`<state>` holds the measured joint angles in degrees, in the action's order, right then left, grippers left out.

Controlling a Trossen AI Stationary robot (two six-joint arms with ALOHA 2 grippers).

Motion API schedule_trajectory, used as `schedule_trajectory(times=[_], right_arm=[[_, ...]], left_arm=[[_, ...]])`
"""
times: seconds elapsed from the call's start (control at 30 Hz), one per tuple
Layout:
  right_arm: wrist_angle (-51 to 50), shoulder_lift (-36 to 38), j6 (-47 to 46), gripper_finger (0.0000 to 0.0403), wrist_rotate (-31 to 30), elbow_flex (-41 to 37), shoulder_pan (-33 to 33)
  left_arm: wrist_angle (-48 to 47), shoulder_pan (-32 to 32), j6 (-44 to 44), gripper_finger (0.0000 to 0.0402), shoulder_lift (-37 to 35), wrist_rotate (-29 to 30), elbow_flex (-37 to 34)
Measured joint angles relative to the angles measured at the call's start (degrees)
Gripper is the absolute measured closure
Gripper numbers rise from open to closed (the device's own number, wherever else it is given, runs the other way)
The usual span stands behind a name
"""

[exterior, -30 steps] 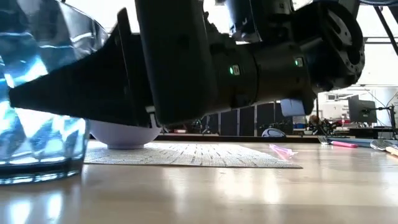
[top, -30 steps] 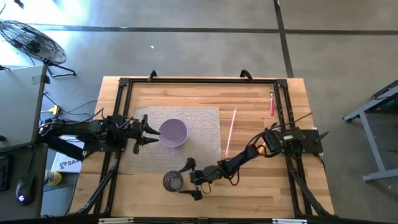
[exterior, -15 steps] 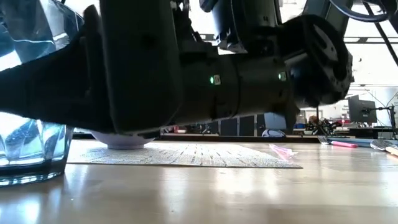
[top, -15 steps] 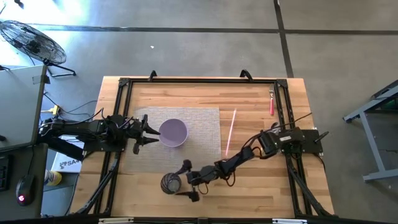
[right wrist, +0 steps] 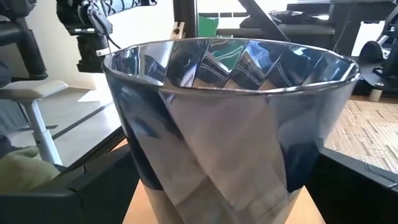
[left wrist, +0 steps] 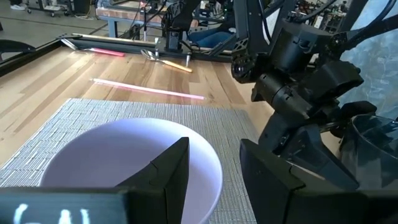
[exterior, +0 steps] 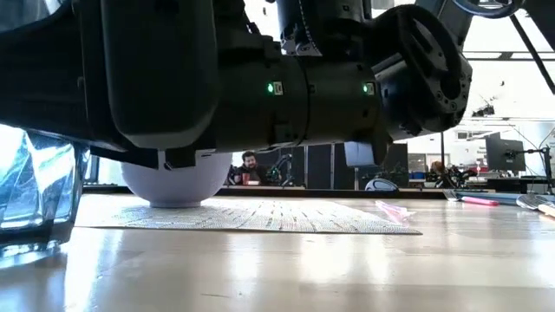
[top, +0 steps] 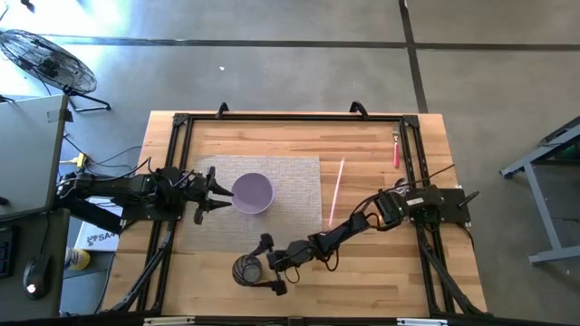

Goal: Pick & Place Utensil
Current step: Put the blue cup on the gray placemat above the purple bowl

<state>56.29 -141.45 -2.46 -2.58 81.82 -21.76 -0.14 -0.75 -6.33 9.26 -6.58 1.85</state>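
Looking left to right: a fan [top: 41, 56] stands on the grey concrete floor, the left gripper [top: 214, 194] sits spread beside the lavender bowl [top: 252, 193] on the woven mat [top: 294, 195]. Right gripper [top: 262, 263] has its fingers spread around the glass tumbler [top: 246, 270] on the butcher-block table [top: 372, 145]. Pink utensil [top: 335, 192] lies off the mat's right edge; no readable writing.

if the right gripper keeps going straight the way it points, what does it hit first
The faceted glass. The right gripper points across the table's near edge with its fingers open on either side of the glass, which fills the right wrist view. Going on would probably bring the glass against the gripper's palm.
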Motion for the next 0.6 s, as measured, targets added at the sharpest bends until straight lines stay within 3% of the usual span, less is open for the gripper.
schedule_trajectory(times=[0.6], right_arm=[[-0.63,0.07,-5.98,0.0031,-2.70,0.02,0.01]], left_arm=[[0.00,0.00,0.00,0.0262,0.00,0.00,0.00]])
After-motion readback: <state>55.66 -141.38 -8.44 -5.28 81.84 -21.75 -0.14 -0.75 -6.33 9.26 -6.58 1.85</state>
